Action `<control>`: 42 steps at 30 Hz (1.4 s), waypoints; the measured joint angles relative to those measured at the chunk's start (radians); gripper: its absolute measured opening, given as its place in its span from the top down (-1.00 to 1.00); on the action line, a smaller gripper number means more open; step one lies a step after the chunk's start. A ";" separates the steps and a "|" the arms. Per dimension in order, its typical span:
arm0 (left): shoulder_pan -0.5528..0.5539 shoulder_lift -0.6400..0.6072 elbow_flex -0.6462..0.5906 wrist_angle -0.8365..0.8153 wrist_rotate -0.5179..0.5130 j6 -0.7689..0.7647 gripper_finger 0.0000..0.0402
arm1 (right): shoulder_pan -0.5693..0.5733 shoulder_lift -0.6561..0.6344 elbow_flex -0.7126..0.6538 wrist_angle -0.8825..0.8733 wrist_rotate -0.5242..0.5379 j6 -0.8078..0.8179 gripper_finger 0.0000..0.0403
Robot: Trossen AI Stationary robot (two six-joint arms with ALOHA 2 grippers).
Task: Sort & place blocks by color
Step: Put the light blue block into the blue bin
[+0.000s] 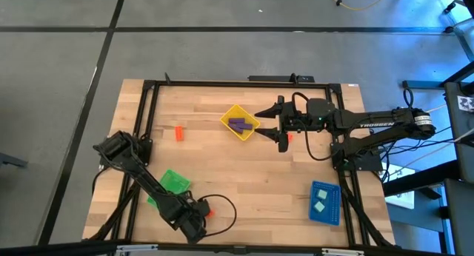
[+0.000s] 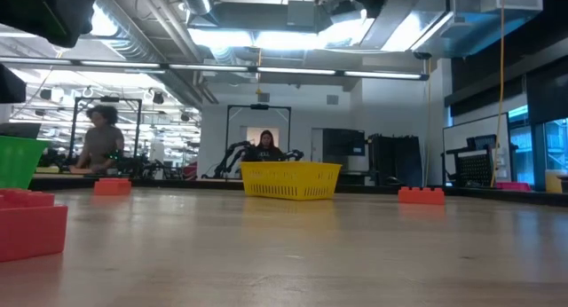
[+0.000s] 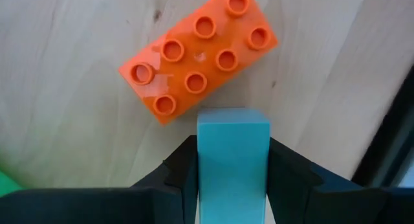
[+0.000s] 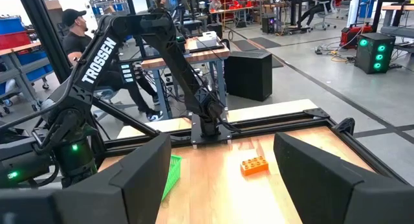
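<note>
Three trays sit on my table (image 1: 244, 182) in the high view: a yellow tray (image 1: 238, 123) near the middle back, a green tray (image 1: 175, 183) at front left, a blue tray (image 1: 324, 203) at front right. I see purple blocks (image 1: 238, 125) inside the yellow one and two pale mint blocks (image 1: 321, 199) lying in the blue one; a lone orange block (image 1: 178, 133) lies on bare wood left of the yellow tray. My left gripper (image 1: 198, 220) is down at the front edge, just beside the green tray; its wrist view shows a teal block (image 3: 232, 160) standing between the two dark fingers (image 3: 176, 179), both pressed against its sides, so I call it clamped on that block; an orange studded brick (image 3: 200, 54) lies flat on the wood, its edge close to the teal block's far end. My right gripper (image 1: 284, 125) hovers just right of the yellow tray, fingers (image 4: 143, 173) spread apart with nothing between them; another orange brick (image 4: 254, 165) lies on the wood beyond it.
</note>
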 joint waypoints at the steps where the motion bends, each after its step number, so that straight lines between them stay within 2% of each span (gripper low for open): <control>1: 0.000 -0.009 0.000 -0.002 0.000 0.000 0.38 | 0.000 0.000 0.000 0.000 0.000 0.000 -0.37; 9: -0.005 -0.139 0.000 -0.001 -0.072 0.028 0.38 | 0.000 0.000 0.000 0.001 0.000 0.000 -0.37; 18: 0.013 -0.398 0.000 0.003 -0.288 0.131 0.38 | 0.000 0.000 0.000 0.002 -0.001 0.003 -0.37; 21: 0.045 -0.504 0.000 0.009 -0.391 0.214 0.38 | 0.000 0.000 0.000 0.005 -0.001 0.002 -0.37; 25: 0.108 -0.632 0.000 0.042 -0.518 0.408 0.38 | 0.000 0.000 0.000 0.010 -0.002 0.003 -0.37; 29: 0.195 -0.739 0.000 0.088 -0.577 0.627 0.38 | 0.000 0.000 0.000 0.016 -0.003 0.003 -0.37; 35: 0.341 -0.851 -0.009 0.118 -0.567 0.883 0.38 | 0.000 0.000 0.000 0.016 -0.026 0.002 -0.37; 38: 0.427 -0.917 -0.095 0.231 -0.458 0.985 0.38 | 0.000 0.000 0.000 0.016 -0.027 0.002 -0.37; 42: 0.562 -1.017 -0.324 0.516 -0.252 1.025 0.38 | 0.000 0.000 0.000 0.012 -0.029 0.001 -0.37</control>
